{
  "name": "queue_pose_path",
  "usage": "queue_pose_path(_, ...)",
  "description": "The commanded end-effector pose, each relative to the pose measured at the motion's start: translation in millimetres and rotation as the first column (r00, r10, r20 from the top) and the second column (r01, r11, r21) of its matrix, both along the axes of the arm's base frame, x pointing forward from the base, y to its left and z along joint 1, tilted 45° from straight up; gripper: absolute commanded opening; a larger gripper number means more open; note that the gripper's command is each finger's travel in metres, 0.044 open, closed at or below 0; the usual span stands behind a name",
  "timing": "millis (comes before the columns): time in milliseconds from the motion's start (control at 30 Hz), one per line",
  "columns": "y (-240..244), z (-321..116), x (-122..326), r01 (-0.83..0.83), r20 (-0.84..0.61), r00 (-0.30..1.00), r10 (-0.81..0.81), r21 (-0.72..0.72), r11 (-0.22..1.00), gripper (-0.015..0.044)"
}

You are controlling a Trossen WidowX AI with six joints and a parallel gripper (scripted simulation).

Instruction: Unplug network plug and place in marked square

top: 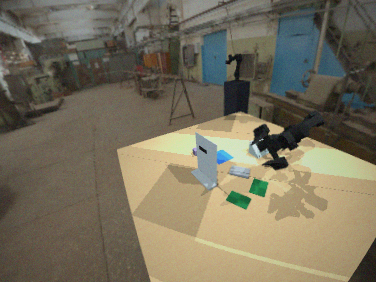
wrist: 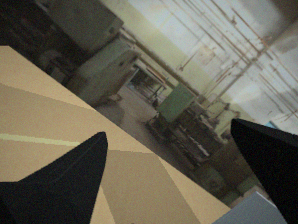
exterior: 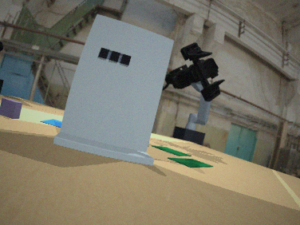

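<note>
The grey upright panel [top: 207, 161] [exterior: 113, 100] stands on its foot on the table; a grey corner at the wrist view's lower right looks like its edge [wrist: 254, 210]. Its visible face has dark openings near the top. I cannot make out the plug or its tab; the panel's other face is hidden in the top and exterior views. My gripper [top: 259, 151] [exterior: 218, 67] [wrist: 168, 131] is open, with nothing between its fingers, in the air beside the panel and apart from it. A blue patch [top: 223, 157] [exterior: 52, 123] lies near the panel; I cannot tell which patch is the marked square.
A small grey block [top: 240, 171] lies on the table between the panel and my gripper. Two green patches [top: 238, 199] [top: 259, 187] [exterior: 191, 162] [exterior: 171, 150] lie nearby. A purple block [top: 195, 151] [exterior: 10, 108] is beyond the panel. The table's edge [wrist: 127, 134] crosses the wrist view.
</note>
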State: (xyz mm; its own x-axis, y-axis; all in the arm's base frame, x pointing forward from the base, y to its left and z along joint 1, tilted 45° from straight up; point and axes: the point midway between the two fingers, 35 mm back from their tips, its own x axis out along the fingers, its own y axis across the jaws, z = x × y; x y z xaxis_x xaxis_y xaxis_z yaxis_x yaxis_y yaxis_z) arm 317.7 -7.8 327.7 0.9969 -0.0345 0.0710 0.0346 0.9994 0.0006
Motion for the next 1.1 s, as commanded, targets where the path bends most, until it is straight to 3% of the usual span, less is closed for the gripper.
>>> queue_pose_path(0, -0.3, -0.8, 0.6, 0.001, -0.001, 1.000, -0.001, -0.003, 1.000, 0.0374)
queue_pose_path(300, -19.5, -43.8, 25.7, 0.037, -0.038, 0.998, -0.043, -0.140, 0.989, 0.0156)
queue_pose_path(1067, -74.8, -163.3, 34.6, 0.074, -0.132, 0.979, -0.155, -0.479, 0.875, 0.0156)
